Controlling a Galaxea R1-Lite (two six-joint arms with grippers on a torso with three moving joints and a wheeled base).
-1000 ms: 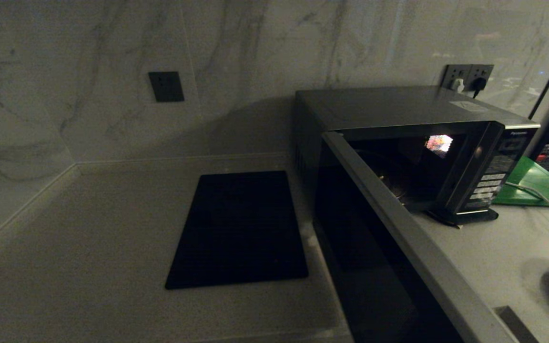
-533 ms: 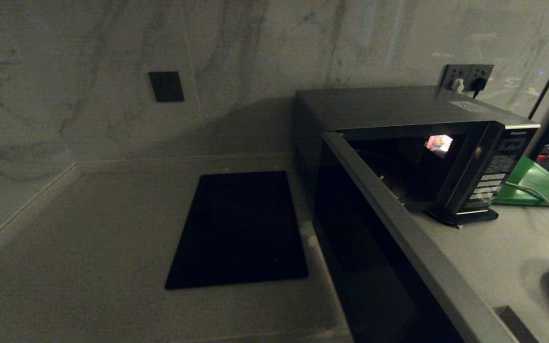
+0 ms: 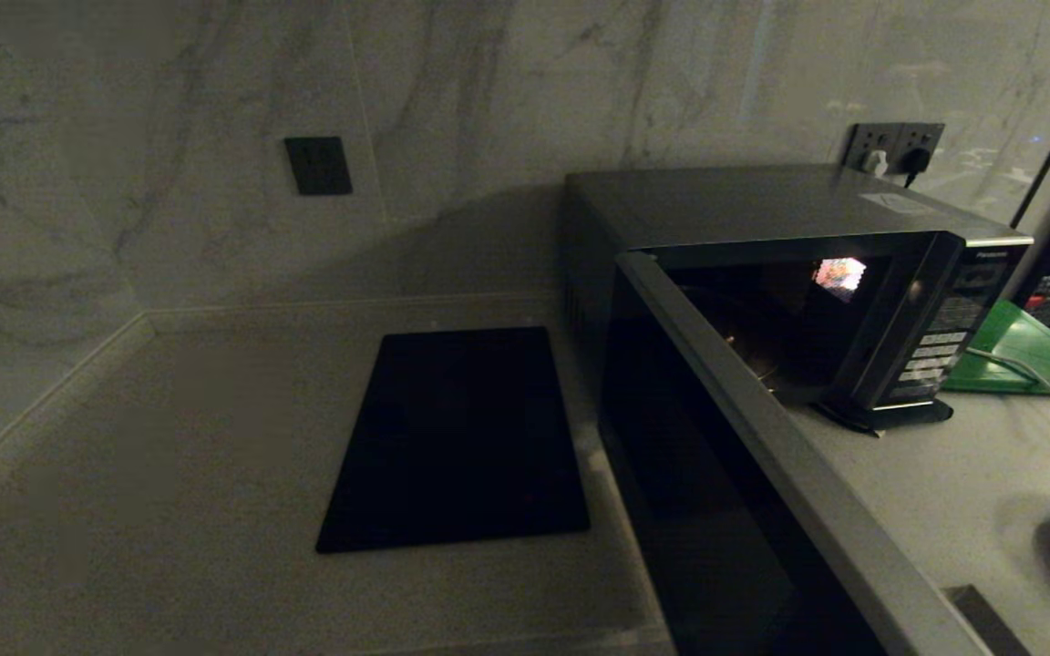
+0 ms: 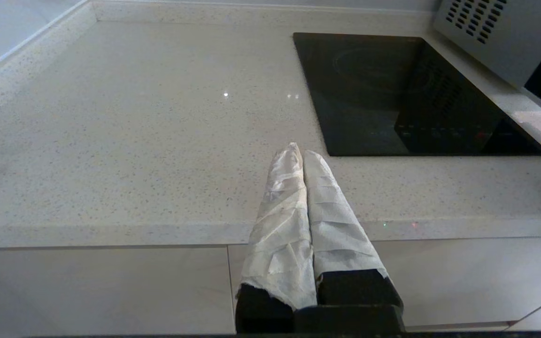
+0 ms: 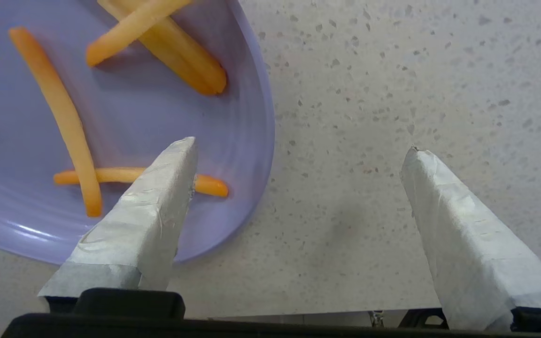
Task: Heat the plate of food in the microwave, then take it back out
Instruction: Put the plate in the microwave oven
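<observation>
Left of the microwave [image 3: 762,273], the flat black cooktop [image 3: 461,437] lies on the speckled counter [image 3: 169,474]. The left gripper [image 4: 297,152] hangs at the counter's front edge, on the cooktop's side of the microwave, its wrapped fingers pressed together and holding nothing. The microwave's door [image 3: 744,456] stands swung wide open (its dark cavity is exposed). Right of the microwave, the plate of food [image 5: 111,126] sits on the counter; the right gripper [image 5: 298,150] hovers over its rim, jaws spread wide and empty, one finger above the plate and the other above bare counter.
</observation>
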